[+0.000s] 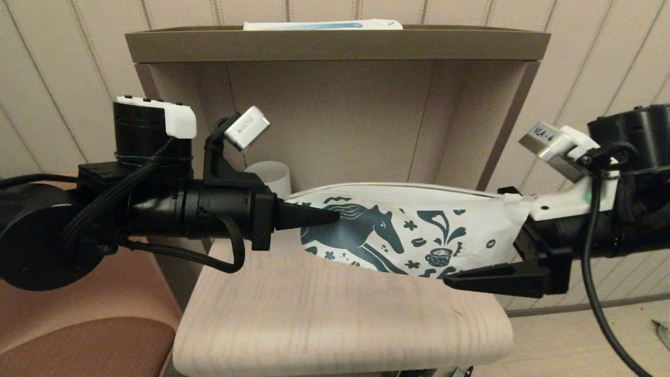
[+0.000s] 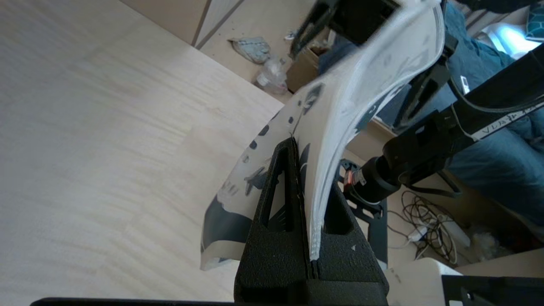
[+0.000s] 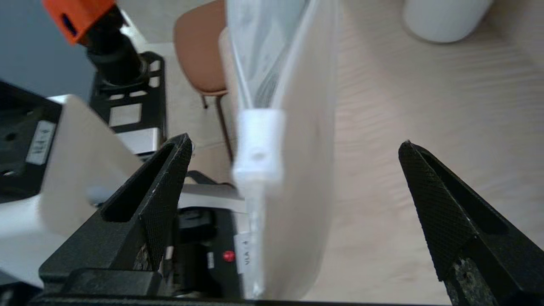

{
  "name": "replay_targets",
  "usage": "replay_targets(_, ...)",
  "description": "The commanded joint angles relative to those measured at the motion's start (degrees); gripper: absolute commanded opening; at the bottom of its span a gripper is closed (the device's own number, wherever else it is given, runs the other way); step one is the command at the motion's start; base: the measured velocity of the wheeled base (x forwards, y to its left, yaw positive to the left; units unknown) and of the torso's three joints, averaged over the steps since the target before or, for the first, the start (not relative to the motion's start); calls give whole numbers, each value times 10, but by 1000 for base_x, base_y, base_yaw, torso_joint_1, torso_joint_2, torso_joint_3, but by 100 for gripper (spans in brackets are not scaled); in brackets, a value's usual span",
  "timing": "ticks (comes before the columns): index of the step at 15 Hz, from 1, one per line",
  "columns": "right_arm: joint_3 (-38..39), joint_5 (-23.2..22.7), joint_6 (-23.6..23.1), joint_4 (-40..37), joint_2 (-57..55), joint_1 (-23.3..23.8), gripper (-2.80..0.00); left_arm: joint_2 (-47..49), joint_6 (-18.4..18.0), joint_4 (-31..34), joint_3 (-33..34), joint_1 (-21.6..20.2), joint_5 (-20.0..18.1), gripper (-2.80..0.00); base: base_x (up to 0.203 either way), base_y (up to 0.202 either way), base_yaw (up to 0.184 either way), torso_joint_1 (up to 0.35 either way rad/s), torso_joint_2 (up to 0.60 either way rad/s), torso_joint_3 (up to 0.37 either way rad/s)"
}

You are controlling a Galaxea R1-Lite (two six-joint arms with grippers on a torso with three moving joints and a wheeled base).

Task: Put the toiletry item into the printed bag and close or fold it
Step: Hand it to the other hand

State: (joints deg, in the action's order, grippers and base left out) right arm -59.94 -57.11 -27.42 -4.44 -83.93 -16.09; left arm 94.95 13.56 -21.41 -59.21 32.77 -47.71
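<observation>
The left tool (image 1: 314, 215) is pinching the printed bag (image 1: 419, 230) at its nine o'clock end, above the desk (image 1: 340, 324). The right tool (image 3: 293, 178), spread wide, should close squarely on the white zip slider (image 3: 258, 146), then pull along the track.

Support surface: a pale wood-grain table top (image 1: 335, 319) with rounded front corners, its back edge set against a beige open-fronted cabinet (image 1: 335, 120).

On the table: a white cup (image 1: 269, 175) stands upright at the back left, close to the cabinet's inner wall and partly hidden behind the left arm. The rest of the table top seen from the head view shows bare grain.

On the cabinet's top board (image 1: 335, 46): a flat white box with a blue stripe (image 1: 322, 24) lies along the rear, only its upper edge visible.

Beside the table, to the left, is a brown upholstered seat (image 1: 89, 340).
</observation>
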Motion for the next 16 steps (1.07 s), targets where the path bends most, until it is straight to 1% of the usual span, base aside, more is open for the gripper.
replay_targets(1, -9, -2, -2, 0, -4, 0, 0, 0, 1, -1, 1, 0, -4, -280, 0, 0, 0, 0, 0, 0)
replay_targets(7, -20, -2, -3, 0, 0, 20, 0, 4, 0, -1, 2, 0, -7, -280, 0, 0, 0, 0, 0, 0)
replay_targets(11, -11, -2, -5, 0, 3, 20, 0, 6, 0, -1, 1, 0, -7, -280, 0, 0, 0, 0, 0, 0)
replay_targets(16, -19, -2, -4, 0, 2, 19, 0, 6, 0, -1, 2, 0, -7, -280, 0, 0, 0, 0, 0, 0)
